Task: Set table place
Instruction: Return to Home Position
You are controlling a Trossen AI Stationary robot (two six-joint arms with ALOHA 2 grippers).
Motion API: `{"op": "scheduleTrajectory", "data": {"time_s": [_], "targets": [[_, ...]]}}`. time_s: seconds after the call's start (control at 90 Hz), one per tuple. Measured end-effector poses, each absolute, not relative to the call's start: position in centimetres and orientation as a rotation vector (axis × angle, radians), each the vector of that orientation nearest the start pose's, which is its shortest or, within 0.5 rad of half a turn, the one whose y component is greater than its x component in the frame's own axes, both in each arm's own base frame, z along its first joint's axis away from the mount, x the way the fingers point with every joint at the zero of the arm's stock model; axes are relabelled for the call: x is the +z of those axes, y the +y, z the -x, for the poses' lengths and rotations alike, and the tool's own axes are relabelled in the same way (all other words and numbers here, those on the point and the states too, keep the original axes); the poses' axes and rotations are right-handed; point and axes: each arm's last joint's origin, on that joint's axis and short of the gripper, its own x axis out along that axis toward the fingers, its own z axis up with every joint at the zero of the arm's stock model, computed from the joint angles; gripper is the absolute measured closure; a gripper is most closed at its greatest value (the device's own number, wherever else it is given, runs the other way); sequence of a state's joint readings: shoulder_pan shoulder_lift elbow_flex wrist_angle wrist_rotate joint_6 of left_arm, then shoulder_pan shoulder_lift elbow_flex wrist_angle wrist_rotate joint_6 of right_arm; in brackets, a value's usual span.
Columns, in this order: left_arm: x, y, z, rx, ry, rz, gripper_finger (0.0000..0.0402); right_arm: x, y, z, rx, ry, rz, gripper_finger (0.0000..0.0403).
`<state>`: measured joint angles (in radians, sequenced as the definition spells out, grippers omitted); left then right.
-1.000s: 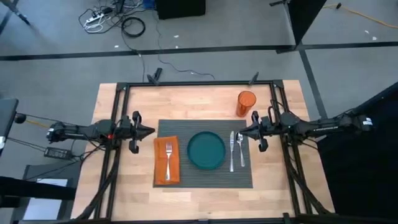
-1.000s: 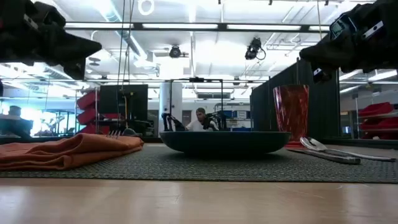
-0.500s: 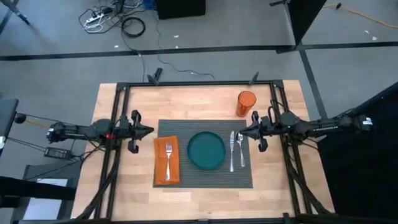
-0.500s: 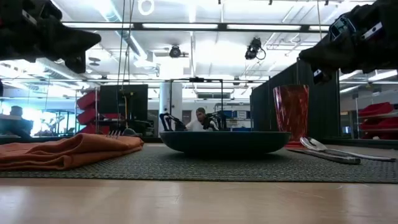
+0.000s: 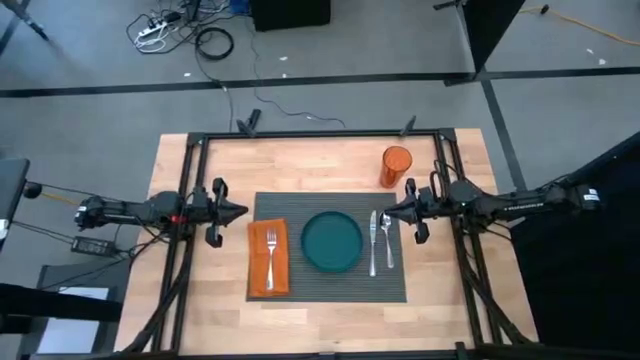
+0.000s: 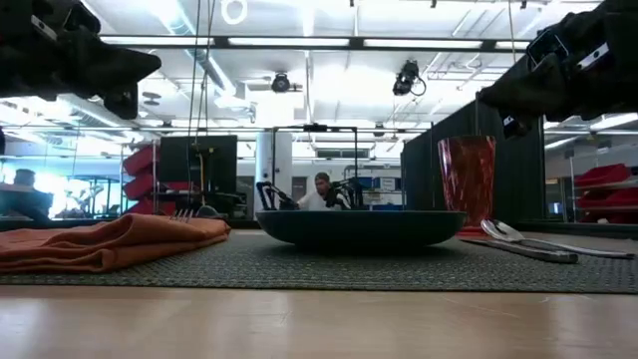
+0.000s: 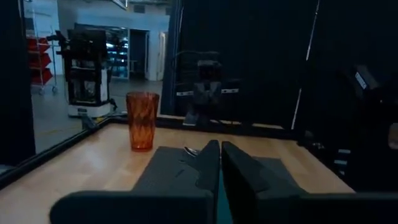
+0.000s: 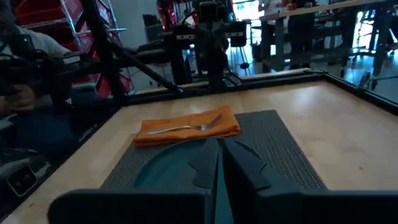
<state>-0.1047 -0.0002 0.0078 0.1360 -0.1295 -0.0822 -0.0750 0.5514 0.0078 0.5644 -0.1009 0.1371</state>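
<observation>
Over the bench's left side, left claw [image 5: 240, 210]: hangs in the air between the left edge and the placemat, tip aimed at the mat's left edge and stopping just short of it; fingers [image 7: 186, 171] drawn together to a bare slit, nothing in them.
Right claw [image 5: 386, 212]: faces it from the right edge, raised, tip over the placemat's right margin above the cutlery; fingers [image 8: 208, 162] likewise pressed close, holding nothing.
Placemat [image 5: 300, 285]: dark grey, ribbed, flat in the middle of the bench [image 5: 320, 165], long sides parallel to the near and far edges.
Napkin [image 5: 256, 268]: orange, folded, along the mat's left edge.
Fork [image 5: 270, 256]: on the napkin, tines toward the far edge.
Plate [image 5: 332, 241]: teal, round, at the mat's centre, apart from napkin and cutlery.
Knife [image 5: 373, 245]: just right of the plate, lying lengthwise toward the far edge.
Spoon [image 5: 387, 240]: just beside the knife, on its right, bowl toward the far edge.
Cup [image 5: 396, 166]: orange, upright, on bare wood just past the mat's far right corner.
Person [image 6: 321, 187]: far back in the room beyond the bench.
</observation>
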Motion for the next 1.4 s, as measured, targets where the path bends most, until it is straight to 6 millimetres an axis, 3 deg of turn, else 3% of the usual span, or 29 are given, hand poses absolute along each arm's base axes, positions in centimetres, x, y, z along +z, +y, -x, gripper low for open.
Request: {"op": "scheduleTrajectory", "data": {"time_s": [0.333,1.4], "targets": [[17.87,-0.63,-9.59,0.021,-0.138,0.075,0.0402,15.94,-0.85,-13.20,-0.029,0.070,-0.108,0.0403],[17.92,-0.55,-9.58,0.046,-0.146,0.101,0.0402,16.41,-0.84,-13.22,-0.023,0.020,-0.156,0.0403]]}}
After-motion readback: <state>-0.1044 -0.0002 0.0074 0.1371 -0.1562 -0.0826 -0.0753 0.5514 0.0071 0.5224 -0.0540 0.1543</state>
